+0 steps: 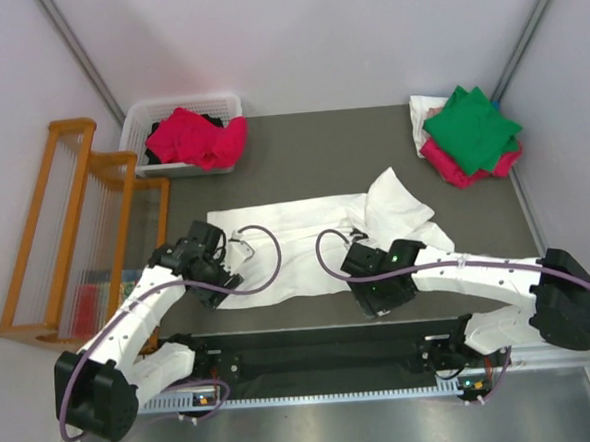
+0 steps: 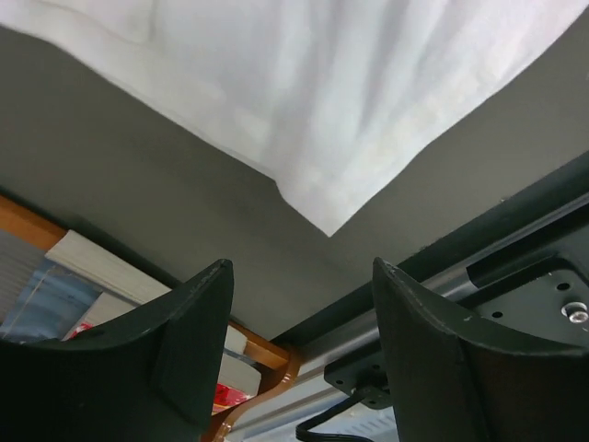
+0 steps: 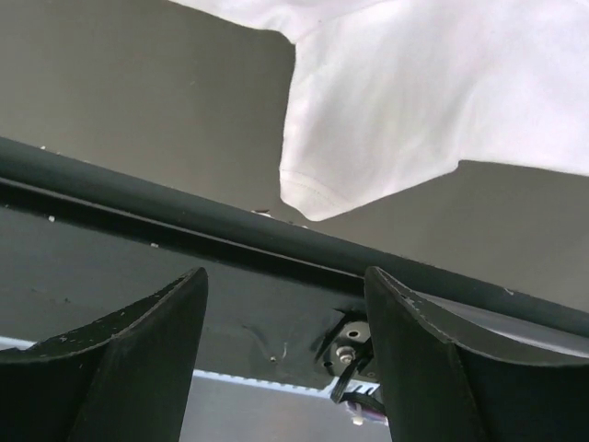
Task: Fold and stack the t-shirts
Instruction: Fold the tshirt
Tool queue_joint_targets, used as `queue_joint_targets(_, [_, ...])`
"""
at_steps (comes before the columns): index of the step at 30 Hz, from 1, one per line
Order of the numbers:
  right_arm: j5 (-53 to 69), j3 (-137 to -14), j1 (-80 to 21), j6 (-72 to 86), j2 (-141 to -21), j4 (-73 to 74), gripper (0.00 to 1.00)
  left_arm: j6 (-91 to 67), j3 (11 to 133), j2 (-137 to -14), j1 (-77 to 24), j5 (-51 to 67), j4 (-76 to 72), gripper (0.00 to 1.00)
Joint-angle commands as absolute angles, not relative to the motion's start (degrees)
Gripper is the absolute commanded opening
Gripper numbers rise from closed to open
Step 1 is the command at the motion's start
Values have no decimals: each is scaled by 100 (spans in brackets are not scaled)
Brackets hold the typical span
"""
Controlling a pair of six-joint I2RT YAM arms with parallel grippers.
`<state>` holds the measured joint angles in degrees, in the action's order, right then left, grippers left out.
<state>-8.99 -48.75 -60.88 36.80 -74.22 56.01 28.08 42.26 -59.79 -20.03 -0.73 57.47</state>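
A large white t-shirt [image 1: 307, 245] lies spread flat across the middle of the dark table. My left gripper [image 1: 215, 289] is open and empty, just above the shirt's near-left corner. In the left wrist view that corner [image 2: 350, 101] lies ahead of the gripper [image 2: 299, 276]. My right gripper [image 1: 380, 304] is open and empty at the shirt's near edge. In the right wrist view a hemmed flap of the shirt [image 3: 414, 101] lies beyond the gripper [image 3: 285, 285]. Folded green shirts [image 1: 472, 125] sit on a crimson one [image 1: 452, 168] at the back right.
A white slotted basket [image 1: 138, 115] at the back left holds a crumpled crimson-pink shirt [image 1: 195, 137]. A wooden rack [image 1: 75, 224] stands off the table's left side. The black rail [image 3: 184, 212] of the arm mount runs along the near table edge.
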Motion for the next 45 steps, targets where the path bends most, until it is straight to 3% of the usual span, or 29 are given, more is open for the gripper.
queue_joint_targets(1, [-1072,-4764,-6170,4130,-7260,5204,69,2795,4123,-5458,-2021,-316,5178,67])
queue_joint_targets(14, [-1099,-4377,-6161,4289,-7532,4368,56,2663,3771,-6195,-2021,-202,3850,67])
queue_joint_targets(27, [-1107,-4280,-6135,4298,-7646,4263,55,2707,4104,-6803,-2021,-26,4798,67])
queue_joint_targets(37, [-1143,-4350,-6047,4219,-7734,4263,55,3076,4403,-6688,-2021,132,5608,60])
queue_joint_targets(45, [-1160,-4447,-5968,4184,-7752,4280,54,3164,4404,-7339,-2153,237,5775,55])
